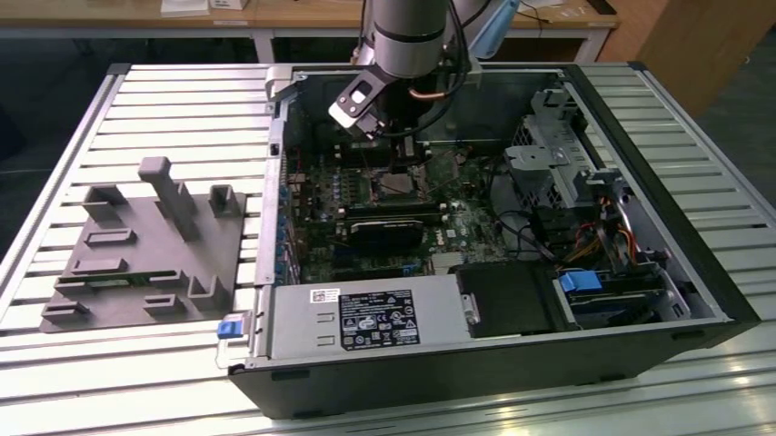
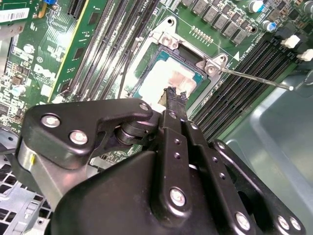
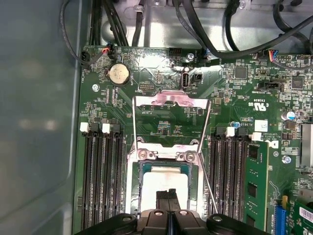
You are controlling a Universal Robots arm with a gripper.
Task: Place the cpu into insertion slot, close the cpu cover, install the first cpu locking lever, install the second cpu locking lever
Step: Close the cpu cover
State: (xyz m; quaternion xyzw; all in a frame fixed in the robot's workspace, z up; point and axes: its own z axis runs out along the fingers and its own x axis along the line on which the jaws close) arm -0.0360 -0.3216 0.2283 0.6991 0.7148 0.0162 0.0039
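The black gripper has its two fingers pressed together with nothing between them. It hangs directly over the cpu. In the second wrist view the joined fingertips overlap the edge of the chip nearest the gripper body. Whether they actually touch its top cannot be told from these angles.

The cpu lies flat in the insertion slot with its pale silver-grey face up. It is slightly oblong, with its longer side parallel to the memory slots. Its edges run parallel to the slot's metal rim and to the long black memory slots on either side.

The cpu cover is swung open. It is hinged at the slot's far edge from the gripper, and bare green board shows through its square window. A thin metal locking lever stands free of its catch and slants along one side of the slot. Past the open cover sits a round coin battery.

In the exterior view, the arm comes down from the upper centre of the frame into an open computer case. The case lies on its side on a slatted desk. A grey moulded fixture rests on the desk at the exterior view's left, well apart from the case.
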